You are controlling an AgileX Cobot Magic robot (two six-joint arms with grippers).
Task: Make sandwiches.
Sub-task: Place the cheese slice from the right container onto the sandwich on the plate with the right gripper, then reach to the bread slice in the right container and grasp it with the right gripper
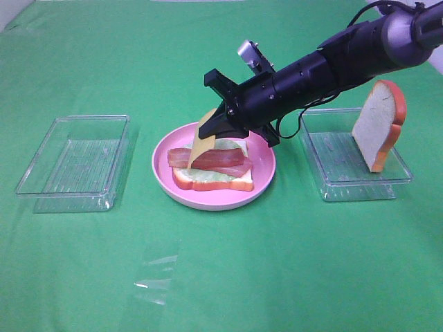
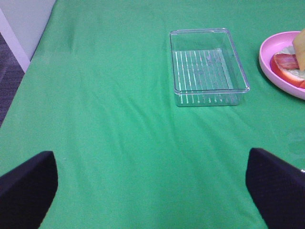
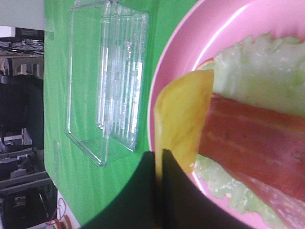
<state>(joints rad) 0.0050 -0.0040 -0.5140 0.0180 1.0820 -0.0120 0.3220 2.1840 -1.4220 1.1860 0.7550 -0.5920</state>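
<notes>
Clamped narrow on one edge of the cheese slice [image 1: 202, 143], the right pincer [image 1: 220, 126] reaches in from the right and holds the yellow square tilted over the pink plate [image 1: 208, 201]. The slice's lower end hangs down at the near side of the stack, close to the bacon [image 1: 208, 158]; whether it touches cannot be told from above. The sandwich [image 1: 211, 181] is half built in the middle of that plate: a bottom bread slice, pale lettuce [image 1: 230, 146] spreading past its crust, then the reddish bacon strips laid across. The step in hand looks to be the cheese layer — roughly midway through the build, since the top bread slice [image 1: 379, 124] leans upright in the clear right tray [image 1: 346, 188], untouched. Next, I judge, the cheese needs to be brought flat: lowered and swung so it lies across the bacon rather than sliding off the edge onto the plate, and only then let go. Held by one edge and hanging at a slant, it could flop or fold on release. The left pincer [image 2: 152, 191] hangs wide, nothing between its dark fingers, over bare green cloth [image 2: 109, 133], with the clear left tray [image 2: 177, 71] ahead of it and the plate beyond — idle for now, and the last bread slice lies on the other arm's side.
</notes>
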